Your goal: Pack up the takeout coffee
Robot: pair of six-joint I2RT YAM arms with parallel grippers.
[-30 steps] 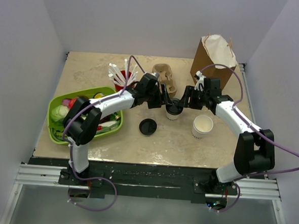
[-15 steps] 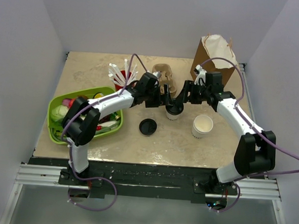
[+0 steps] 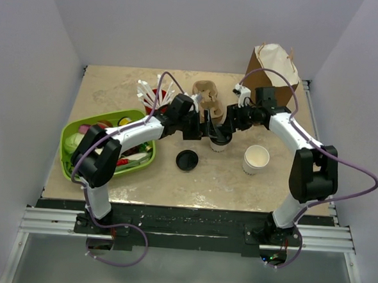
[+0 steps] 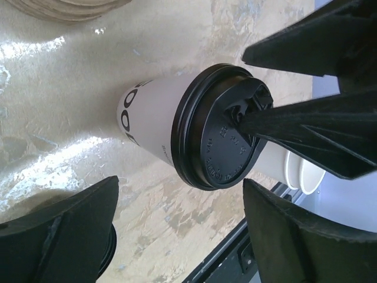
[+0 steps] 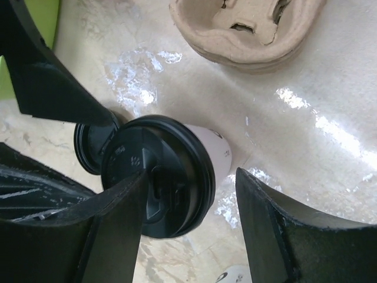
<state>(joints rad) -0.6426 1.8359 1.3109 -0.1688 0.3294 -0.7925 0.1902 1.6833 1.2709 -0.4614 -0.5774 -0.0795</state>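
The left gripper (image 4: 179,191) stands wide, holding nothing. Its two black fingers (image 4: 65,236) flank the takeout coffee (image 4: 154,127) with bare table showing on both sides of the cup. The right gripper (image 5: 189,177) reaches in from the opposite side with its jaws parted to a middling width. One finger (image 5: 100,230) overlaps the sip end of the cup's black lid (image 5: 177,165); whether it touches the lid I cannot tell. The other finger (image 5: 294,236) stands just off the cup's white wall, with a strip of table between them. Neither gripper is clamped on the cup.

The coffee stands upright on the beige table (image 3: 115,86), about mid-width and a little toward the far side, between the two gripper tips. It has black print on its side.

Just beyond the coffee, on the far side, lies a brown pulp cup carrier (image 3: 209,98). To the near left lies a loose black lid (image 3: 187,160), flat and apart from the cup. To the near right stands a lidless white cup (image 3: 256,159).

Farther out, a red holder of white utensils (image 3: 154,96) stands to the far left of the coffee. A green tray (image 3: 72,166) with mixed items sits at the table's left side. An open brown paper bag (image 3: 268,74) stands upright in the far right corner.
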